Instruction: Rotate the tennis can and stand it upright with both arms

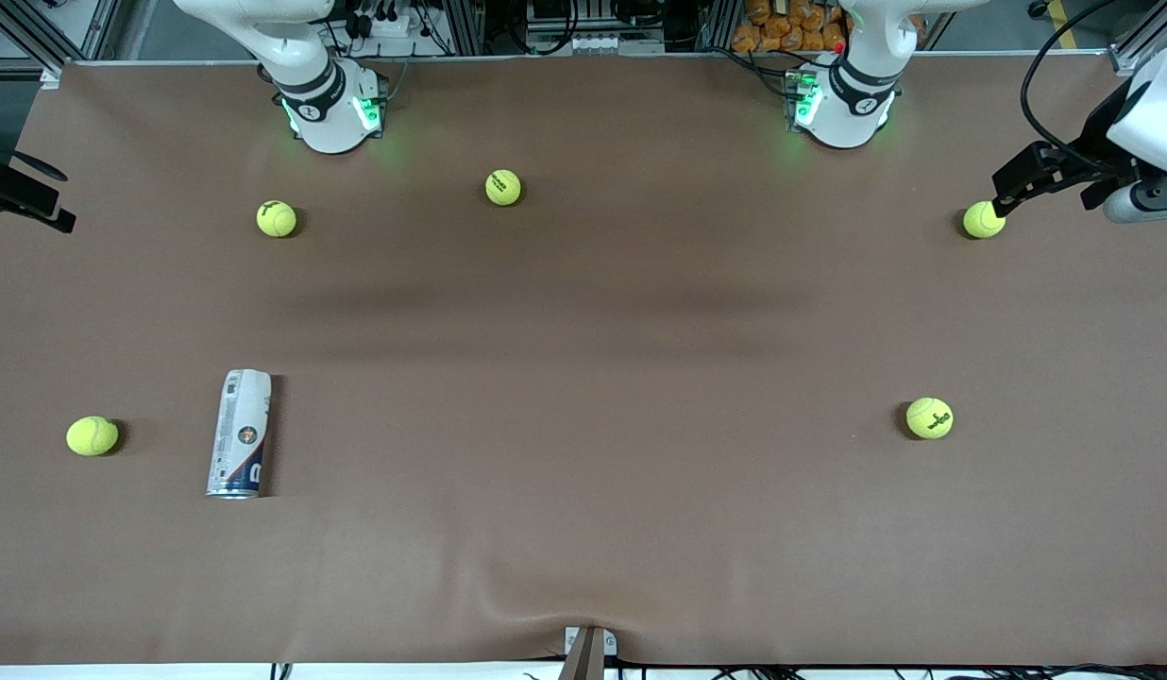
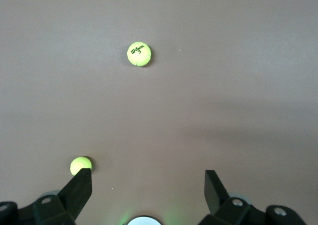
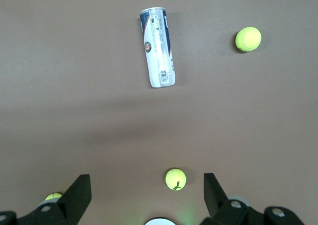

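Right wrist view: tennis can (image 3: 158, 46) lies ahead of right gripper's (image 3: 147, 192) wide, empty jaws; left gripper (image 2: 148, 187) likewise gapes empty; light, slick tube, probably best pinched mid-body

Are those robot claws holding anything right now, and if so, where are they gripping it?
Nothing is held. The left gripper and right gripper are both open and empty above the table; the tennis can lies on its side, untouched.
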Robot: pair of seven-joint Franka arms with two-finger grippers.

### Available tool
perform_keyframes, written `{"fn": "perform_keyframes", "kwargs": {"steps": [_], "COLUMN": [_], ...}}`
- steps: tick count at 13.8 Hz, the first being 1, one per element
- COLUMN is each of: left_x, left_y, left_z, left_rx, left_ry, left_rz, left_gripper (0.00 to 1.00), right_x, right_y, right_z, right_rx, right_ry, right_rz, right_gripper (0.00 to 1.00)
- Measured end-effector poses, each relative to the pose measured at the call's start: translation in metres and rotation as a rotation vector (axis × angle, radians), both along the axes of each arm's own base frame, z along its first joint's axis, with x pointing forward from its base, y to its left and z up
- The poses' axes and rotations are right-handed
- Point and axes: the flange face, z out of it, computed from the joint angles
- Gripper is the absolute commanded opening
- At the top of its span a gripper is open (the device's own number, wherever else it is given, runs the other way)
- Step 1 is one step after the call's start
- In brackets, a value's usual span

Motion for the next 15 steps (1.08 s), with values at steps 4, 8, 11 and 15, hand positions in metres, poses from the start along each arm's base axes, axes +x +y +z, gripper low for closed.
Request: {"fn": "perform_keyframes", "kwargs": {"steps": [4, 8, 11, 15], "left_x": [0.0, 0.0, 0.0, 0.001], "left_y": [0.008, 0.009, 0.012, 0.012], "left_z": [0.002, 0.002, 0.0, -0.002], "left_rx": [-0.025, -0.025, -0.025, -0.025], "left_ry": [0.001, 0.003, 0.008, 0.016], "left_rz": [0.019, 0.021, 0.025, 0.025], "left_gripper": [1.0, 1.0, 1.0, 1.0], "right_x": [0.001, 0.013, 0.048, 0.106], "right_y": [0.0, -0.001, -0.005, -0.011], "right_z": [-0.002, -0.029, -0.102, -0.23], "right_rx": [0.0, 0.002, 0.001, -0.015], "right_ry": [0.006, 0.058, 0.144, 0.18], "right_rz": [0.0, 0.0, -0.006, 0.017], "right_gripper": [1.0, 1.0, 1.0, 1.0]}}
